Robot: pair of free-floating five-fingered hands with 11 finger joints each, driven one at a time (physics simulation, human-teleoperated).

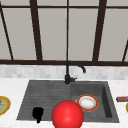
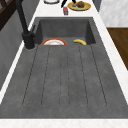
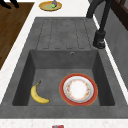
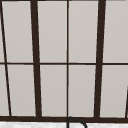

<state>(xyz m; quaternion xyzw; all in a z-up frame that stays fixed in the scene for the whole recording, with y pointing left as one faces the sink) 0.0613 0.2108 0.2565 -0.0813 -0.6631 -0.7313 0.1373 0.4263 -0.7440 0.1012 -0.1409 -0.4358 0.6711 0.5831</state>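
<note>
- The left hand (image 1: 38,113) hangs over the sink's (image 1: 45,92) front edge; whether its fingers grip anything, I cannot tell.
- A red ball (image 1: 67,115) sits just to its right.
- Beyond the ball lies a red-rimmed plate (image 1: 87,102).

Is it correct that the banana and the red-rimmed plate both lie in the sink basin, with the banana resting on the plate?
Not quite. The banana and the red-rimmed plate do both lie in the sink basin, but the banana is not on the plate: it lies on the basin floor beside it, apart from it. The right side view shows the gap between them.
</note>
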